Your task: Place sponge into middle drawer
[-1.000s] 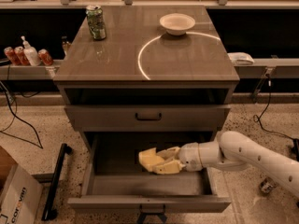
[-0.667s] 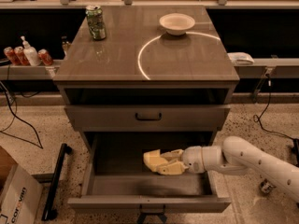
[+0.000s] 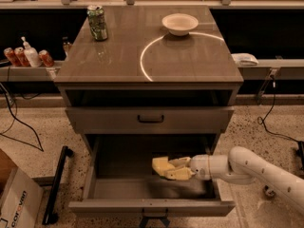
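Robot gripper (image 3: 172, 169) releases a pale sponge (image 3: 160, 165) inside the open middle drawer (image 3: 142, 207).
It is opening at the sponge's right end; the soft foam could cling on release.

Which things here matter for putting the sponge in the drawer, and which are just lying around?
For the job: sponge; gripper, releasing it inside the drawer; middle drawer, open.
Lying about: green can and white bowl on the cabinet top.
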Controlling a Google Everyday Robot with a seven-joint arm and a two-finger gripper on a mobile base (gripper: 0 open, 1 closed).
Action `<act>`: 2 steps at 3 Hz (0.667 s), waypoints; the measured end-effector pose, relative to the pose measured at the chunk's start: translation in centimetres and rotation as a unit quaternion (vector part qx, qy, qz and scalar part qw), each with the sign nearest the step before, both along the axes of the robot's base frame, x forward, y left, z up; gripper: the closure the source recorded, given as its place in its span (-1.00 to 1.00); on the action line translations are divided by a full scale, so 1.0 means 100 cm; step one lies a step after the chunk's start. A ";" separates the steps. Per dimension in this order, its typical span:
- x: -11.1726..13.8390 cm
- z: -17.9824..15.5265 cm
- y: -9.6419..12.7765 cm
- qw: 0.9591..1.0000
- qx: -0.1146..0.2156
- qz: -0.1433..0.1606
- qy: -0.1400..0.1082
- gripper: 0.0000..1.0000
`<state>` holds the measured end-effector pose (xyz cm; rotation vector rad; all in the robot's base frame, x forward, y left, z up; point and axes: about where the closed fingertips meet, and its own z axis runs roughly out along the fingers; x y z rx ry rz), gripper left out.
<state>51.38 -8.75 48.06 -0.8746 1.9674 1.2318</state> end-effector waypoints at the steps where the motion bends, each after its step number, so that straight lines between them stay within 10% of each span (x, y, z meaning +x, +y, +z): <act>1: -0.005 -0.023 0.001 1.000 0.004 -0.004 0.027 -0.28; 2: -0.013 -0.049 -0.002 0.998 0.009 -0.021 0.057 -0.78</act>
